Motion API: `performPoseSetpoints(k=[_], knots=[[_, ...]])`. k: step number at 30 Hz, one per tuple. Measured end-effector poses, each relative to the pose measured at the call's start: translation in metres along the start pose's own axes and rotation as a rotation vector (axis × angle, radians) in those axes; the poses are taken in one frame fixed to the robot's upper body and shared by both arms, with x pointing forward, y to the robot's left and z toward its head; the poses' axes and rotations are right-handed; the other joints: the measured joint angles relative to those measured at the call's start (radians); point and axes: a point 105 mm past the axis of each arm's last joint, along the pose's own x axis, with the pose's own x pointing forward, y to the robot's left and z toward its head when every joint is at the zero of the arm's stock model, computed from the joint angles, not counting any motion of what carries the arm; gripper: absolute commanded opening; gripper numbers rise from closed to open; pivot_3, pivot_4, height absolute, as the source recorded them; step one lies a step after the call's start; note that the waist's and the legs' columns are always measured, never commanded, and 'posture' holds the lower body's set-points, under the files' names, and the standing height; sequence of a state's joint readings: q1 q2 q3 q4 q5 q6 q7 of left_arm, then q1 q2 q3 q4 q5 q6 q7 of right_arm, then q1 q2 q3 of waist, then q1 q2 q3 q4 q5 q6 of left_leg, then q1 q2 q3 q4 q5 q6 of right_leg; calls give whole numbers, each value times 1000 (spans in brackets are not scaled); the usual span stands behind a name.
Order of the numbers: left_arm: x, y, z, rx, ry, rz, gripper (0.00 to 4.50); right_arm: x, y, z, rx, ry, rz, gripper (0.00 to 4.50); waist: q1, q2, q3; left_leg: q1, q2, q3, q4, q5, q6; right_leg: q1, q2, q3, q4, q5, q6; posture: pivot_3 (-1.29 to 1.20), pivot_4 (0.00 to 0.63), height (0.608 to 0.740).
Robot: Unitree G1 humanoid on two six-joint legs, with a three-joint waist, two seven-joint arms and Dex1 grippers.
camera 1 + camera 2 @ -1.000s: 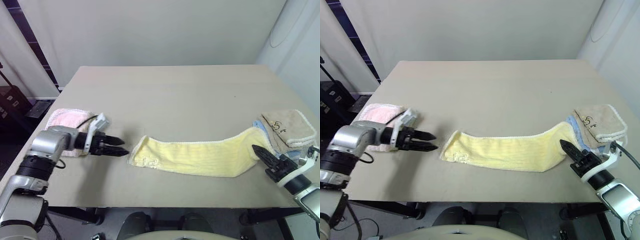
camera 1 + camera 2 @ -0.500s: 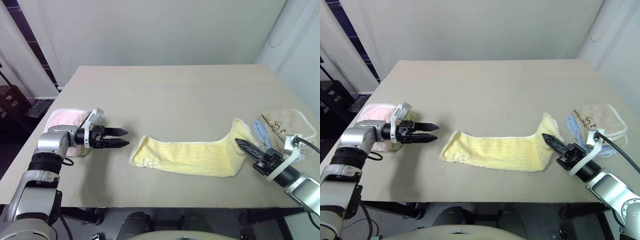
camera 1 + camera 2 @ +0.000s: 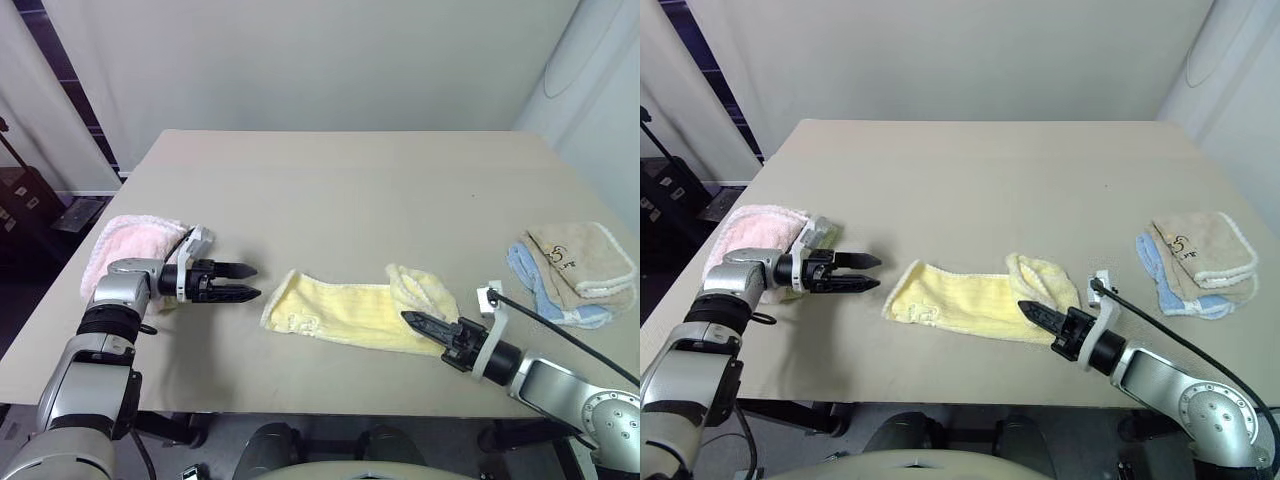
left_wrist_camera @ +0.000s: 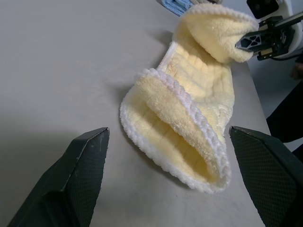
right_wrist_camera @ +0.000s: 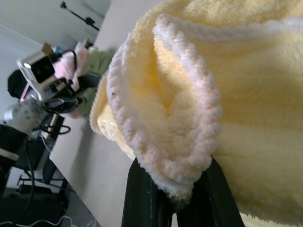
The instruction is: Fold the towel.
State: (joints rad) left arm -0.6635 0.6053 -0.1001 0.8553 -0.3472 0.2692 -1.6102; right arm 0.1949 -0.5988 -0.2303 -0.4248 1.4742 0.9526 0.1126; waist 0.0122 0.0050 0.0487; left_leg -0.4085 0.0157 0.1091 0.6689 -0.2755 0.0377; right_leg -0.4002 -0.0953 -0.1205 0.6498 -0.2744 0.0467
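- Across the beige surface (image 3: 350,180), the pale yellow towel (image 3: 340,312) lies near the front edge, its right end doubled back over itself in a loop.
- At the far right sits a beige towel (image 3: 580,255) on a blue cloth (image 3: 535,285); a pink towel (image 3: 125,245) lies at the left edge.
- Right tool (image 3: 412,320) is clamped on the towel's hemmed end.
- Left tool (image 3: 245,281) gapes wide just beside the towel's left end, apart from it.
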Motion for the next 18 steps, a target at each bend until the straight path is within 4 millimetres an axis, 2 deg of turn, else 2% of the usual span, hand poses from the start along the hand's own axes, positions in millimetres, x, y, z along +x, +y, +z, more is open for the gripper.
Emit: performPoseSetpoints(k=[5,9,10,13,18], knots=[[1,0,1,4,1,-4,4264,6,1,-13,-121,58,-15,29,0,-1,0,0,0,0,0,0,0,0,1,0,0,0,0,0,0,740],[3,0,9,1,-19,-12,4264,8,3,-20,-189,73,-7,29,1,-3,-1,0,0,0,0,0,0,0,1,0,0,0,0,0,0,740],[3,0,11,-3,-27,-13,4264,8,3,-23,-198,81,-4,496,0,-4,-1,0,0,0,0,0,0,0,1,0,0,0,0,0,0,740],[6,-2,22,-18,-54,-34,4500,10,3,-25,-216,76,8,1414,-1,-5,-1,0,0,0,1,0,0,1,1,0,0,0,0,0,0,740],[14,-8,46,17,-115,-71,4500,10,7,-24,-233,59,33,3207,0,-6,-2,0,0,0,2,0,0,1,1,0,0,0,1,0,0,740]])
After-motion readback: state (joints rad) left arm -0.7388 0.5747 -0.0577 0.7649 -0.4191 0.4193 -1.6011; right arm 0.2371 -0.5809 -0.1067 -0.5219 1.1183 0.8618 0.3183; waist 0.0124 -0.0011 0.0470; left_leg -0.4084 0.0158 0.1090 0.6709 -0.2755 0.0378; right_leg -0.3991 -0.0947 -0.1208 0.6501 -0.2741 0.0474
